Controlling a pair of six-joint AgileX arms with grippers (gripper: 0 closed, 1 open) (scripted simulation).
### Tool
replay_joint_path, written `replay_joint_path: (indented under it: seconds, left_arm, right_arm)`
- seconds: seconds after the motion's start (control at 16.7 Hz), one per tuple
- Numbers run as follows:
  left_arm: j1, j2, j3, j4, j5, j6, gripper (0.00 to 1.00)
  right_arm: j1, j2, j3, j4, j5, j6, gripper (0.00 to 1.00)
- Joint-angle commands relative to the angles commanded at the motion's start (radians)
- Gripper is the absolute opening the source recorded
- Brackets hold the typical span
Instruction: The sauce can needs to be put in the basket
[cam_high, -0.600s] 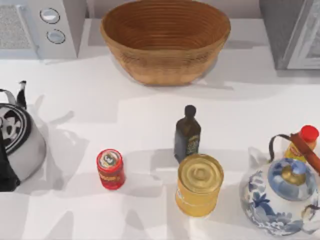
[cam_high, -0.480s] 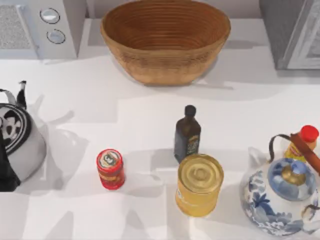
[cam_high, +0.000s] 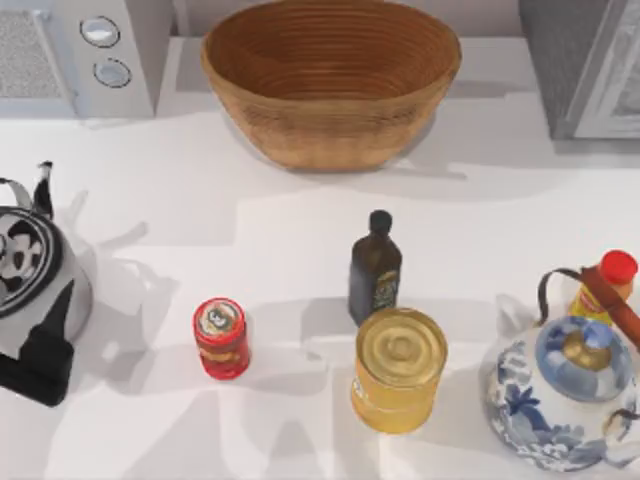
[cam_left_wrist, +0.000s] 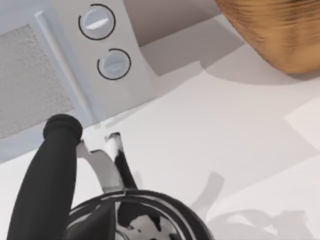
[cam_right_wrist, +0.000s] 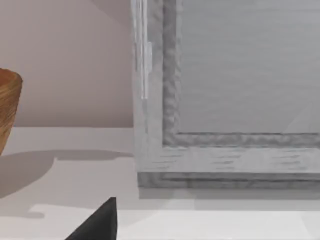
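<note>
The sauce can (cam_high: 221, 338) stands upright near-left of centre – its yellow lettering too small to read – well apart from the basket (cam_high: 330, 80) at the far middle. The left gripper (cam_high: 40, 362) hangs over a kettle (cam_high: 35, 270) at the left edge; whether its fingers are spread, I cannot tell.

Small red sauce can (cam_high: 221, 339) with yellow lettering and a silver-white top; tan-brown woven basket (cam_high: 330, 80) with ribbed rings. Yellow can (cam_high: 398, 369) with gold lid, dark bottle (cam_high: 375, 270). Blue-and-white floral teapot (cam_high: 560, 392), black-and-white patterned kettle (cam_high: 35, 280), white table (cam_high: 200, 200).
</note>
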Motion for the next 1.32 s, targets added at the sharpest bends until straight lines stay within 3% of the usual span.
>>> replay_joint_path:
  seconds: [0.48, 0.72, 0.96, 1.32]
  left_arm:
    - [-0.028, 0.786, 0.328, -0.216, 0.371, 0.582, 1.0]
    - [-0.037, 1.078, 0.457, -0.301, 0.516, 0.806, 1.0]
    - [-0.043, 1.221, 0.53, -0.346, 0.598, 0.93, 1.0]
    - [-0.039, 1.231, 0.535, -0.349, 0.604, 0.942, 1.0]
  right_arm:
    - [0.0, 0.0, 0.0, 0.0, 0.0, 0.0, 1.0]
    - [0.0, 0.0, 0.0, 0.0, 0.0, 0.0, 1.0]
    - [0.0, 0.0, 0.0, 0.0, 0.0, 0.0, 1.0]
    - [0.0, 0.0, 0.0, 0.0, 0.0, 0.0, 1.0]
